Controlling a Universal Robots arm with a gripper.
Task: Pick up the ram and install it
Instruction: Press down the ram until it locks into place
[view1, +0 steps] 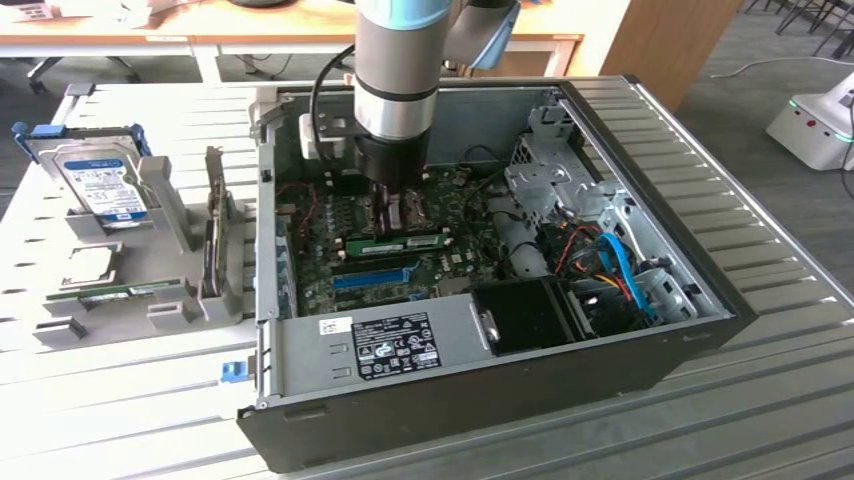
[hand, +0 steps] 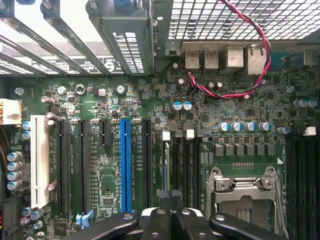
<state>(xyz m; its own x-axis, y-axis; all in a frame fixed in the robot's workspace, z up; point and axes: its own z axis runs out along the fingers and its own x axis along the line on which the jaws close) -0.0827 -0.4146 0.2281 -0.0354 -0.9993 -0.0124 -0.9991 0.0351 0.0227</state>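
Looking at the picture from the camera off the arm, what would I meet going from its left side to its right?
Silver hard drive with blue-white label → grey holder rack → robot's hand down inside the open computer case → green ram stick on the motherboard → black fan → blue cable → white machine.

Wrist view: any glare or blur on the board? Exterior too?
Wrist view: motherboard evenly lit and sharp, bright glare through the rear slot covers, dark tool soft at the frame edge. Exterior view: case interior shadowed under the arm, table bright.
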